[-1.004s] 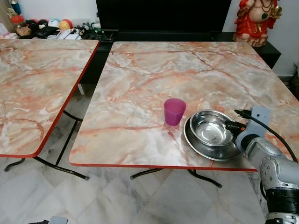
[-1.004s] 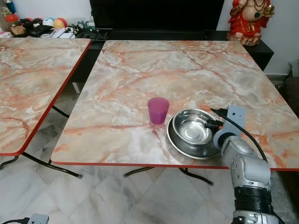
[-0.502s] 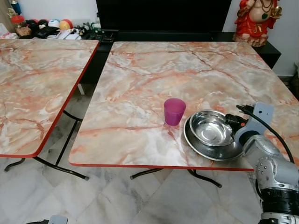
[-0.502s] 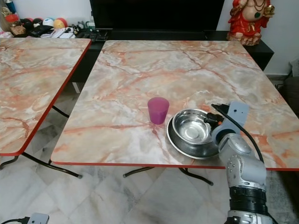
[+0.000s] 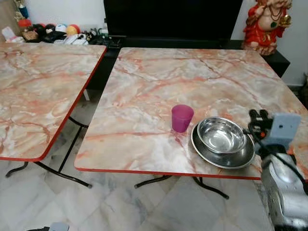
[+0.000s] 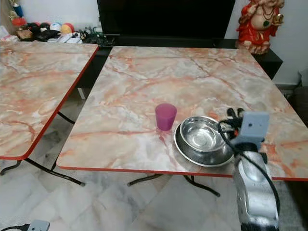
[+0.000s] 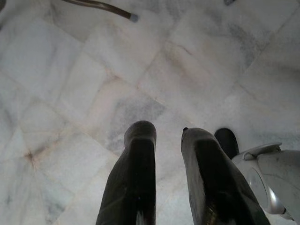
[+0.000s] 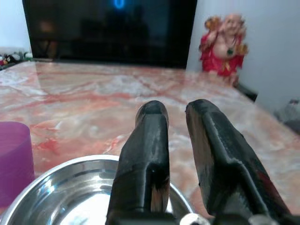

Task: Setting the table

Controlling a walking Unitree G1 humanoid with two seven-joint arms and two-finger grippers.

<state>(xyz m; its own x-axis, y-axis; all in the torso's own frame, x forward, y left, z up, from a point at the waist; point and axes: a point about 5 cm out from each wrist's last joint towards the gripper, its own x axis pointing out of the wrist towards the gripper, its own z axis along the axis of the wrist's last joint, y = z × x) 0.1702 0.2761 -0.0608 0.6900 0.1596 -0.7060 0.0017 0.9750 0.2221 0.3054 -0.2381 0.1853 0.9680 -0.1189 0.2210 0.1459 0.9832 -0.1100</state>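
Observation:
A purple cup stands upright near the front edge of the marble table. Right beside it a steel bowl sits inside a steel plate. My right gripper hovers just off the bowl's right rim, raised above the table, its fingers a little apart with nothing between them. The right wrist view looks over the bowl toward the black screen, with the gripper above the rim. My left gripper hangs idle over the floor tiles, fingers slightly apart and empty.
A second marble table stands to the left across a narrow gap. A black screen and a red statue sit behind the table's far edge. Small clutter lies at the back left.
My right gripper has drawn back from the bowl's right rim and risen, now pointing more upward. The head view has shifted slightly. Cup, bowl and plate stay put.

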